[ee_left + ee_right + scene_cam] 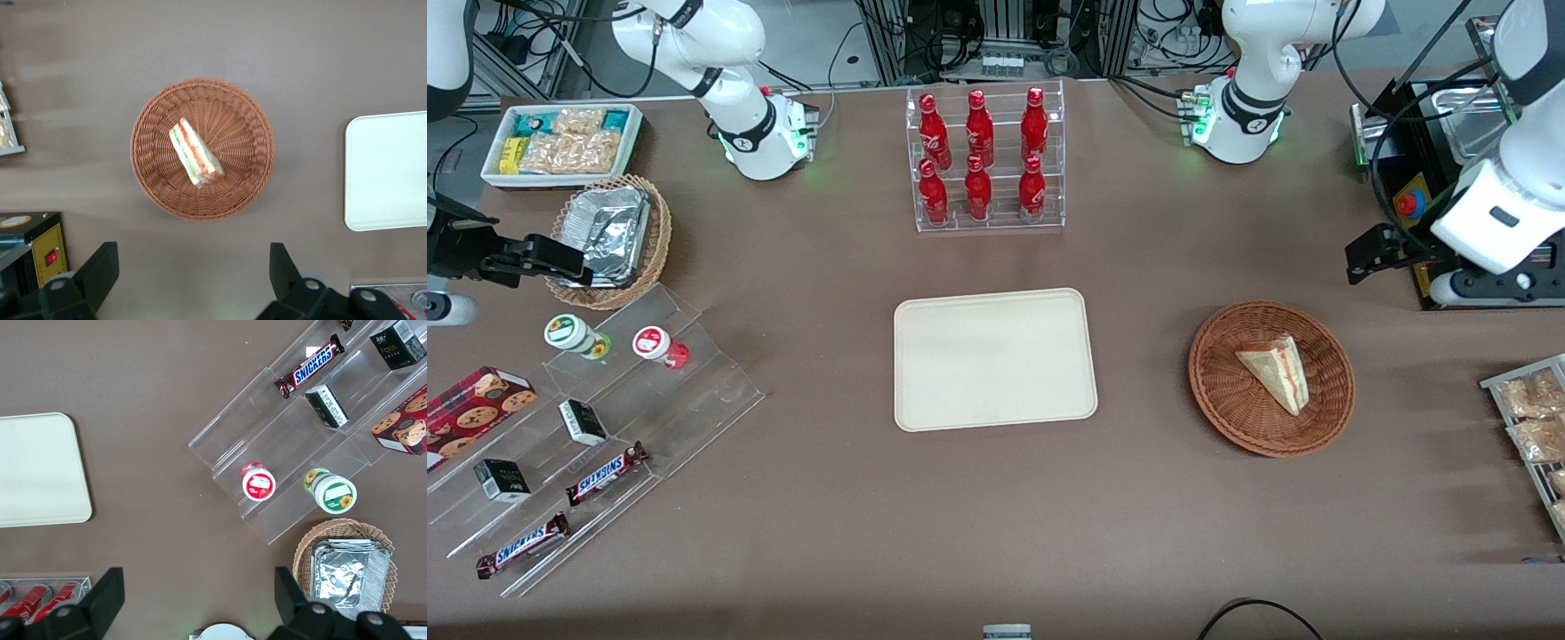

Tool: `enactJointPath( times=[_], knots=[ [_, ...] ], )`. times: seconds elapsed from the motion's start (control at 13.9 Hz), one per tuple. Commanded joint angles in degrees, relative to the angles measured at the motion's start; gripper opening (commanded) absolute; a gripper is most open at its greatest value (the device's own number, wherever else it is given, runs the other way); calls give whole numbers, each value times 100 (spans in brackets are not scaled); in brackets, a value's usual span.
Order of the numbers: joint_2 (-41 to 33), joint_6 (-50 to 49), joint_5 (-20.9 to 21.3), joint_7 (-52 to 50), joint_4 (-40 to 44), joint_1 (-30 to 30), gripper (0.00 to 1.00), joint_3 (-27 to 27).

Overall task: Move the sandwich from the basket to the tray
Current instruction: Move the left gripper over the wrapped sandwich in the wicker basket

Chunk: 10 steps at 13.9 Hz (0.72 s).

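Note:
The sandwich [1276,372] [195,152], a white bread wedge with red and green filling along its edge, lies in the round reddish-brown basket [1218,391] [247,113]. Beside the basket, toward the middle of the table, sits the cream tray [994,358] [387,170] with nothing on it. My gripper [1369,258] [193,257] hangs high above the table, farther from the front camera than the basket and a little toward the working arm's end. It is open, with its fingers wide apart and only bare tabletop between them.
A clear rack of red bottles [983,160] stands farther from the camera than the tray. A black box with a red button [1409,204] and a wire rack of snack bags [1534,418] sit at the working arm's end. Acrylic steps [605,427] with snacks lie toward the parked arm's end.

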Motion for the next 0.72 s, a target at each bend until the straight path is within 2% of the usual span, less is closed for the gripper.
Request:
enactJointPath(
  times=[0.0, 0.29, 0.65],
  knots=[
    [100, 552, 51, -104, -508, 15, 99, 113],
    [56, 2090, 139, -964, -1809, 24, 99, 165],
    [231, 3225, 121, -2308, -2724, 24, 99, 236]
  ],
)
